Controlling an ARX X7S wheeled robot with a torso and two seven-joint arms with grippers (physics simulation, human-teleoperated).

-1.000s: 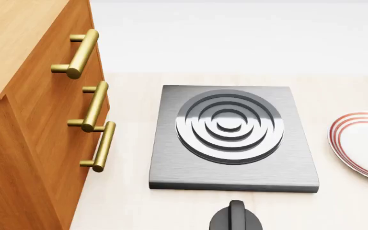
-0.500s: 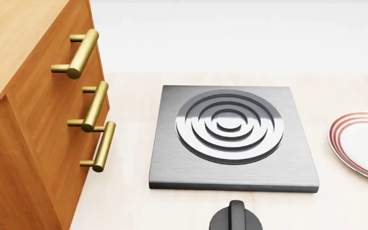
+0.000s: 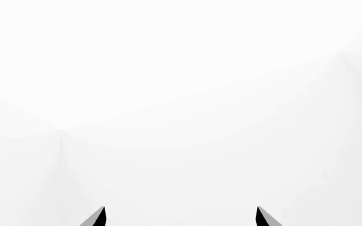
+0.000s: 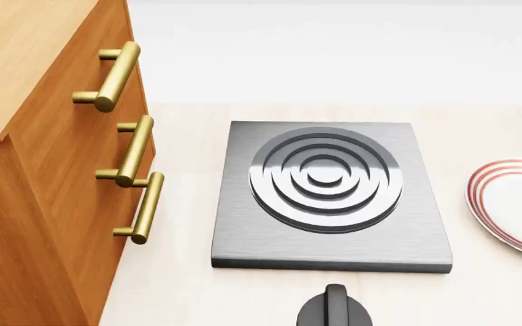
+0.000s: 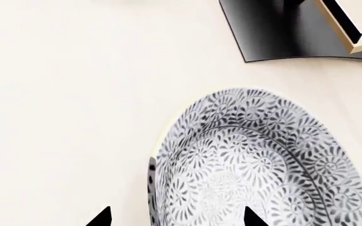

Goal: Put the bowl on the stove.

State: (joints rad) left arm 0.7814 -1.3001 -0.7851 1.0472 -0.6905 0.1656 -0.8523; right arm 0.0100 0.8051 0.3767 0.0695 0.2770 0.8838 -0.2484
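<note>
Looking L to R from your head cam: wood cabinet (image 4: 35, 170) w/ gold handles (image 4: 134, 151), then the stove (image 4: 329, 197) flat on the pale counter (image 4: 179, 272), black knob (image 4: 336, 309) just in front, red-ringed plate (image 4: 515, 207) at the far R. No bowl there. Your left gripper (image 3: 179, 217) is spread, facing blank white. Your right gripper (image 5: 176, 217) is spread too, tips on both sides of the bowl (image 5: 263, 165) rim.

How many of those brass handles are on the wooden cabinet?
3, all on the cabinet front: top handle, middle handle, bottom handle. More may be hidden below the frame.
</note>
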